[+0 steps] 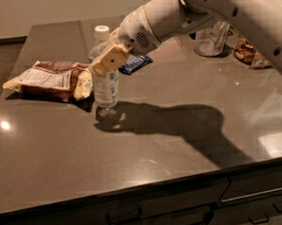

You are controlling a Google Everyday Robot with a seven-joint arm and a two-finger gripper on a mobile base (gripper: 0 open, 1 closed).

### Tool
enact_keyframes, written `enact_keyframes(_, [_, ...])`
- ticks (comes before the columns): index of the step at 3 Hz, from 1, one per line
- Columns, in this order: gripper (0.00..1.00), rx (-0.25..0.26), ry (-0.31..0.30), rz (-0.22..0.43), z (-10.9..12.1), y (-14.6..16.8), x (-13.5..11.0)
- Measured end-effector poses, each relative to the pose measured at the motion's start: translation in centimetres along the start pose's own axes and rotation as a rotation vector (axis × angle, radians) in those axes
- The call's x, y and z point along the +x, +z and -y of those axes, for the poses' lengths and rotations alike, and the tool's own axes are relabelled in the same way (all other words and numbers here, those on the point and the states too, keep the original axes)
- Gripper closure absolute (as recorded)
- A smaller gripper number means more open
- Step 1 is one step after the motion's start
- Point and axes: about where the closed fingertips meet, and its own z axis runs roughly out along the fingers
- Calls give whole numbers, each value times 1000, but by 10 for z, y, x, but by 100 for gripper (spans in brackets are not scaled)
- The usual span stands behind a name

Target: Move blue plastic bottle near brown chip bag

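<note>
While the one bottle is upright just beside the one chip bag, the gripper is at its shoulder, fingers opening; the carrying step seems nearly done, and now it must release gently. Behind lies one blue wrapper
</note>
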Motion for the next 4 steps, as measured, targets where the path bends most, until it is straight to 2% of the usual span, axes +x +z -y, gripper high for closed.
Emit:
enact_keyframes(3, [17, -3, 1, -26, -5, 22, 10])
enact_keyframes(4, [0, -7, -1, -26, -6, 24, 9])
